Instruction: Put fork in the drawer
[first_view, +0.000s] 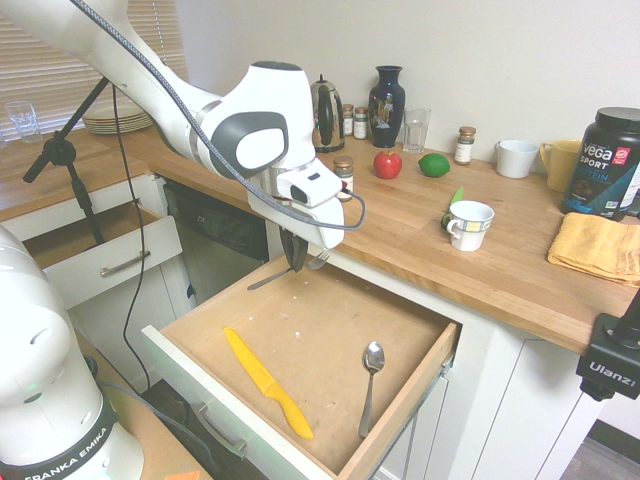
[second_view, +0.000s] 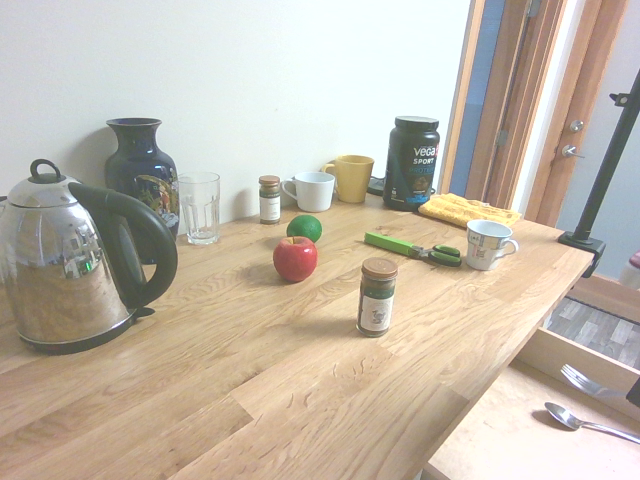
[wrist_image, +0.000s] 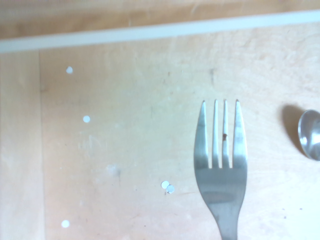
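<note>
The claw is clamped tight on the fork, holding it level above the far part of the open drawer. From the wrist, the tines hang over the wooden drawer bottom, not yet down on it. So pickup and carry look done; lowering and letting go remain. Already lying inside are a spoon on the right and a yellow knife nearer the front.

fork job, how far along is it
Done: the drawer stands open, and the gripper is shut on the fork, holding it level above the drawer floor. Left: lower it, release it near the spoon and yellow knife.
</note>
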